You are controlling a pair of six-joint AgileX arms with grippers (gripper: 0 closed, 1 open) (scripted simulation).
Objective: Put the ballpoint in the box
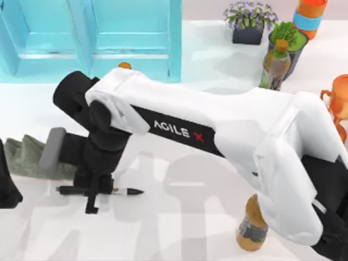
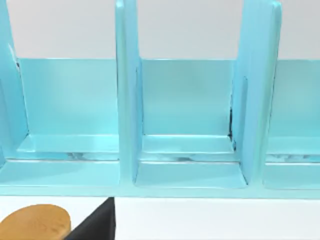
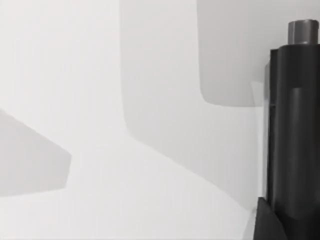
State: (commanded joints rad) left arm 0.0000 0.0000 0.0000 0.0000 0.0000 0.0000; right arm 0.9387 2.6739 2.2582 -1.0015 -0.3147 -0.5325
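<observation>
Your right end effector [image 1: 95, 190] is down over the ballpoint [image 1: 128, 191] lying on the tabletop [image 1: 179, 217], its fingers on each side of it; whether they grip, you cannot tell.

Box [image 1: 92, 38] stands at upper left of the top view, open compartments facing the table. Ballpoint [image 1: 100, 191] lies flat at lower left, tip pointing right, with the right gripper [image 1: 93, 202] directly over its middle. Cloth [image 1: 27, 155] just left of it. Two plants [image 1: 250, 19] and a bottle [image 1: 276, 65] upper right; another bottle [image 1: 251, 225] lower right.
</observation>
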